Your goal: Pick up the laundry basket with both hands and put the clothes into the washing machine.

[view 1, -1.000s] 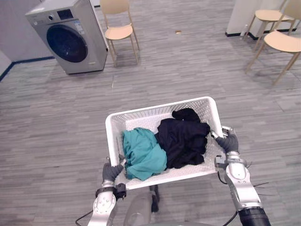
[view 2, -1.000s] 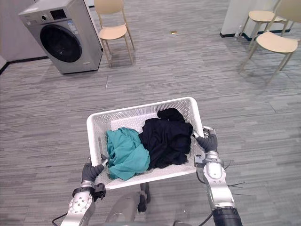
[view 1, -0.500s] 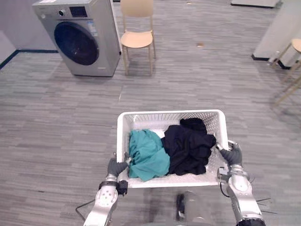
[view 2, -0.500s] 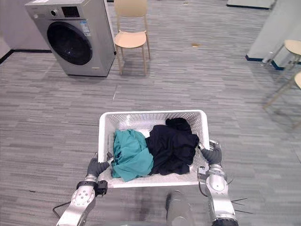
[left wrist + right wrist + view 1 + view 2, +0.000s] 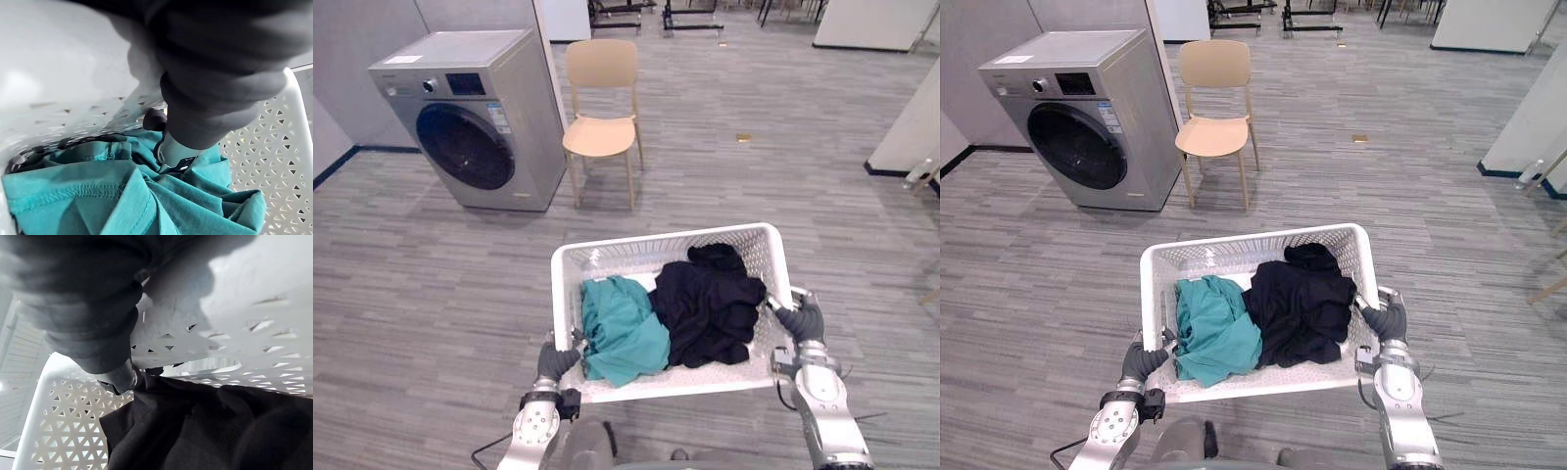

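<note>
A: Both hands are seen clenched: the left hand (image 5: 551, 360) and the right hand (image 5: 800, 320) are hooked over the side walls of the laundry basket (image 5: 656, 241), lower centre, clothes (image 5: 705, 308) piled inside.
B: So the carrying step is judged underway; the washing machine (image 5: 475, 132), upper left, must be approached and its closed door opened.

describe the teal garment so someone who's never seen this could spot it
Find the white laundry basket held between the left hand and the right hand. Two heaps of clothes lie inside; the teal garment is the crumpled one at the robot's left end. Its blue-green colour sets it apart from the black clothes touching it.
</note>
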Motion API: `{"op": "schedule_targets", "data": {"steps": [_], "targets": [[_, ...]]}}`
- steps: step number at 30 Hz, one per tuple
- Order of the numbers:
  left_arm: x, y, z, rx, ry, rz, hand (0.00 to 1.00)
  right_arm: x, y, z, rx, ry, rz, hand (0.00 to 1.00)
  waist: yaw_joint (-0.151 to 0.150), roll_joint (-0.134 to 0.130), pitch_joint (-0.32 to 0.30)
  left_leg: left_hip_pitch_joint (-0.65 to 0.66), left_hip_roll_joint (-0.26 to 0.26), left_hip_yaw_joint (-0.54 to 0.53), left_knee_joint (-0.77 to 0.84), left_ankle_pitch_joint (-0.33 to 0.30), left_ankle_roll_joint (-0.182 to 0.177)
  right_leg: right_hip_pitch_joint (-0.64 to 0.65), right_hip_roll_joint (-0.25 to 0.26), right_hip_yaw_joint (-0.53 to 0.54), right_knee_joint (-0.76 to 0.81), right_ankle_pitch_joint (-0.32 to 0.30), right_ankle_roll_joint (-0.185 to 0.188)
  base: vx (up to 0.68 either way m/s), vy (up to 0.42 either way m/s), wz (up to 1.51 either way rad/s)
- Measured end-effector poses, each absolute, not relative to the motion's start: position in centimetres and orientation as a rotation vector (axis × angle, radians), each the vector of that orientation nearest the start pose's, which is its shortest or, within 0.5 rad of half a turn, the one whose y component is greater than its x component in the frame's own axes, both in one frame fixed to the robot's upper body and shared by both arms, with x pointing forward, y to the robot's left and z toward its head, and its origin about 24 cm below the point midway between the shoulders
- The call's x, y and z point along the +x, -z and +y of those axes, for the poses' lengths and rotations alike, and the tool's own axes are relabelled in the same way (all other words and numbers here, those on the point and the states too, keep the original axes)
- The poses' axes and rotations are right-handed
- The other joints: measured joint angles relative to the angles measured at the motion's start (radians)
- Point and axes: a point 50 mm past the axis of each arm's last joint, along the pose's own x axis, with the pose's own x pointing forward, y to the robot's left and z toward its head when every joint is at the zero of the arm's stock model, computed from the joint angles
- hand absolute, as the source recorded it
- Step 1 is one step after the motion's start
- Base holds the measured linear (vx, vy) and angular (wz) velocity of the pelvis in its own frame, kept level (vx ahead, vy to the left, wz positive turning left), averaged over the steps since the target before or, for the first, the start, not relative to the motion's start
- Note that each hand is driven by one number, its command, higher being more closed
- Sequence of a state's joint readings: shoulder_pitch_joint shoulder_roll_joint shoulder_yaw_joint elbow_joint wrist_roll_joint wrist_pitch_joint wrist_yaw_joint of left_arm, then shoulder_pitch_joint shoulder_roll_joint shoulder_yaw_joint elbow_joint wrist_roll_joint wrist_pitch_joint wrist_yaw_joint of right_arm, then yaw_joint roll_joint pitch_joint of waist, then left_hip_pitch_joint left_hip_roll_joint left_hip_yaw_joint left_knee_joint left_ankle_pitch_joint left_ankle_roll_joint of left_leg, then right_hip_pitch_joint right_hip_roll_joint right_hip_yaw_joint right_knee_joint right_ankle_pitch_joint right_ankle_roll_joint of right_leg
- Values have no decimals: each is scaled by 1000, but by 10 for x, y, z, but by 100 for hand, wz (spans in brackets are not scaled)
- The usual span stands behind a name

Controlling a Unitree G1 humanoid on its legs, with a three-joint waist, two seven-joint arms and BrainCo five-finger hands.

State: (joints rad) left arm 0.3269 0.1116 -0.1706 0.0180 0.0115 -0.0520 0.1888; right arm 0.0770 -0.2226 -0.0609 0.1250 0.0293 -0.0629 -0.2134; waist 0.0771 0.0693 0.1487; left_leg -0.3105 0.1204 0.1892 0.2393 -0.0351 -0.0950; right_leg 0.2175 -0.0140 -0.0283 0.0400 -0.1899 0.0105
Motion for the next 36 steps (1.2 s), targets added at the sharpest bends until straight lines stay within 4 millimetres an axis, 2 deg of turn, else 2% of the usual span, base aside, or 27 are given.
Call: {"op": "schedule_targets", "data": {"steps": [2, 3, 5, 6, 7, 8, 9, 10, 12, 14, 16, 17, 18, 19, 20, 21, 22, 23, 24, 25, 26, 28, 31, 33, 34, 35, 36], "targets": [[172, 28, 159, 125, -95, 307, 100, 229, -6, -224, -202, 290, 140, 100, -7, -45, -21, -9, -64, 11, 76, 50, 148, 41, -68, -4, 14, -32, 54, 760, 301, 3], [172, 29, 158, 125, -89, 310, 100, 228, -3, -225, -204, 292, 151, 100, -8, -57, -25, -16, -76, 22, 107, 25, 173, 28, -90, -2, 53, -39, 66, 833, 311, 15], [171, 31, 156, 128, -75, 325, 100, 226, 4, -228, -207, 300, 184, 100, -5, -70, -22, 5, -98, 37, 177, -89, 194, -89, -123, 16, 367, -52, 139, 573, 240, -1], [170, 32, 159, 143, -73, 337, 100, 226, 8, -225, -190, 302, 201, 100, -9, -84, -15, 58, -126, 38, 179, -137, 205, -198, -147, 60, 658, 13, 250, 611, 253, 7], [169, 33, 162, 158, -71, 350, 100, 222, 15, -223, -178, 301, 227, 100, -14, -90, -8, 138, -154, 32, 164, -178, 215, -283, -165, 85, 921, 35, 245, 731, 266, 14], [168, 35, 163, 165, -70, 360, 100, 219, 18, -223, -175, 302, 243, 100, -15, -87, -5, 189, -164, 28, 148, -192, 219, -312, -172, 78, 1024, 25, 226, 613, 195, 26], [167, 36, 164, 180, -66, 368, 100, 214, 24, -223, -172, 305, 267, 100, -29, -75, -1, 291, -174, 4, 97, -204, 225, -359, -176, 35, 1122, -19, 141, 479, 127, 30], [167, 36, 164, 187, -65, 368, 100, 213, 25, -221, -166, 304, 273, 100, -40, -65, 0, 334, -175, -10, 66, -205, 227, -384, -172, 9, 1126, -36, 114, 557, 119, 47], [172, 32, 166, 210, -51, 340, 100, 213, 19, -219, -157, 300, 242, 100, -66, -55, -5, 444, -174, -63, -37, -214, 227, -525, -148, -81, 988, -73, 61, 634, 88, 61], [177, 29, 164, 217, -34, 323, 100, 211, 14, -222, -161, 311, 221, 100, -65, -61, -2, 504, -172, -89, -82, -231, 211, -602, -109, -106, 742, -62, 64, 536, -10, 49], [180, 29, 162, 229, -17, 315, 100, 209, 14, -225, -161, 321, 224, 100, -81, -71, 1, 573, -172, -120, -117, -248, 191, -615, -88, -107, 416, 46, 69, 568, -73, 71], [180, 29, 164, 239, -13, 317, 100, 209, 15, -224, -160, 320, 224, 100, -100, -90, -4, 616, -179, -143, -136, -274, 169, -606, -83, -105, 244, 149, 65, 605, -140, 97], [178, 32, 161, 241, 1, 331, 100, 206, 16, -227, -170, 322, 234, 100, -117, -84, -11, 655, -166, -183, -130, -310, 157, -604, -75, -97, 273, 282, 3, 627, -160, 88], [177, 36, 159, 238, 7, 344, 100, 205, 17, -229, -179, 324, 240, 100, -116, -72, -21, 661, -150, -199, -111, -317, 147, -612, -65, -99, 315, 292, -21, 632, -198, 44], [176, 39, 157, 230, 5, 358, 100, 205, 17, -230, -184, 324, 247, 100, -110, -51, -31, 625, -125, -214, -21, -318, 143, -613, -60, -112, 350, 236, -26, 739, -263, 35], [176, 40, 155, 220, 5, 361, 100, 203, 16, -232, -187, 328, 244, 100, -116, -25, -25, 507, -88, -214, 285, -291, 99, -566, -44, -151, 359, 183, -33, 722, -269, 37], [176, 40, 154, 214, 4, 361, 100, 202, 13, -233, -191, 329, 238, 100, -115, -10, -17, 452, -68, -207, 427, -246, 42, -533, -29, -163, 357, 161, -40, 601, -225, 40], [173, 41, 153, 204, -4, 370, 100, 200, 8, -233, -195, 324, 224, 100, -103, 7, -13, 370, -25, -189, 619, -107, -14, -486, 0, -166, 354, 128, -53, 485, -153, -6], [170, 42, 154, 199, -9, 377, 100, 199, 4, -232, -197, 321, 208, 100, -79, 15, -12, 312, 31, -159, 792, -50, -34, -437, 22, -163, 353, 95, -65, 595, -156, -34], [171, 39, 153, 197, -9, 361, 100, 196, -2, -232, -195, 329, 186, 100, -55, 15, -13, 223, 117, -91, 986, -75, -3, -350, 50, -158, 335, 51, -78, 575, -132, -34], [172, 37, 154, 197, -11, 351, 100, 196, -4, -231, -194, 333, 173, 100, -48, 5, -11, 189, 132, -69, 1014, -93, 24, -315, 50, -152, 322, 34, -81, 551, -100, -26], [171, 33, 155, 191, -17, 325, 100, 200, -11, -230, -191, 331, 142, 100, -31, -29, -16, 67, 151, 11, 929, -158, 101, -202, 39, -111, 227, 9, -78, 532, -51, -26], [172, 32, 156, 183, -16, 315, 100, 204, -11, -230, -191, 330, 139, 100, -28, -45, -19, 8, 82, 8, 529, -187, 96, -132, -8, -92, 160, 6, -38, 535, 92, -26], [171, 34, 154, 172, -12, 323, 100, 208, -1, -233, -196, 333, 183, 100, -27, -42, -20, 19, 5, -52, 89, -102, 18, -57, -46, -77, 102, -12, 6, 562, 234, -24], [170, 34, 153, 171, -10, 325, 100, 207, 2, -234, -198, 334, 193, 100, -27, -35, -24, 25, 1, -61, 4, -59, 14, -37, -48, -74, 89, -20, 26, 524, 282, -28], [168, 36, 154, 180, -5, 340, 100, 206, 7, -233, -191, 336, 214, 100, -18, -30, -29, 38, -6, -55, -5, 103, 50, 0, -59, -58, 73, -46, 67, 530, 287, -28], [168, 39, 157, 196, -5, 357, 100, 203, 14, -230, -173, 340, 244, 100, -12, -65, -47, 24, -41, -41, 61, 52, 90, 11, -106, -48, 87, -55, 82, 533, 268, -21]]}}
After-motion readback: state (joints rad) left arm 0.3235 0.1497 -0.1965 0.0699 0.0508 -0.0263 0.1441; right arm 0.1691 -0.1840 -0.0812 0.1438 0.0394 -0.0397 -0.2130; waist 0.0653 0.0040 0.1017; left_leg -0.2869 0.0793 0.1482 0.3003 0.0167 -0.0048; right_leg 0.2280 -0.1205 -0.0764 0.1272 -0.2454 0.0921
